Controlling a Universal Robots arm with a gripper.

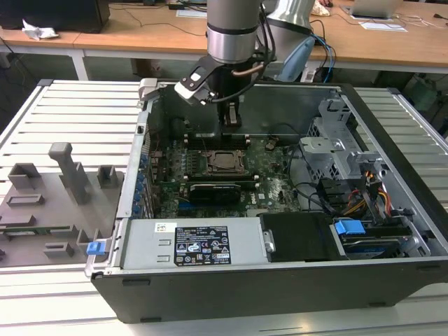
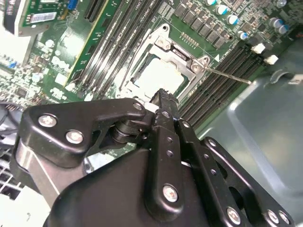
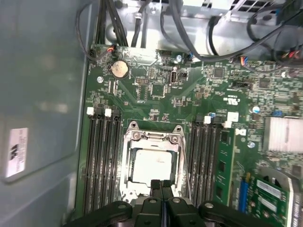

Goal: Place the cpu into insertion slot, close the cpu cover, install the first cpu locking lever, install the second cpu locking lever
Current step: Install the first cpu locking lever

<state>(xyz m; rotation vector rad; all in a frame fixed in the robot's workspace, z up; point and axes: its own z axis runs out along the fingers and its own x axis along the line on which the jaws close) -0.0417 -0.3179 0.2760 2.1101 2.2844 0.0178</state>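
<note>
**Clenched gripper at the socket's rim**

Exterior view: the gripper [image 1: 232,120] hangs inside the computer case [image 1: 280,294], just above the insertion slot's [image 1: 207,162] edge.

Second wrist view: the cpu [image 2: 158,78] lies in that slot with the cpu cover [image 2: 137,61] flat around it. A thin locking lever [image 2: 227,75] juts sideways from the slot.

First wrist view: the fingers [image 3: 156,189] are pressed together, holding nothing, with their tips over the slot's rim.

Slatted table [image 1: 77,105] carries computer case [image 1: 245,285]; grey tray [image 1: 50,213].

cpu [image 3: 150,164]: silver, flat in insertion slot [image 3: 176,165] | cpu cover [image 3: 152,137]: down, framing it
</note>
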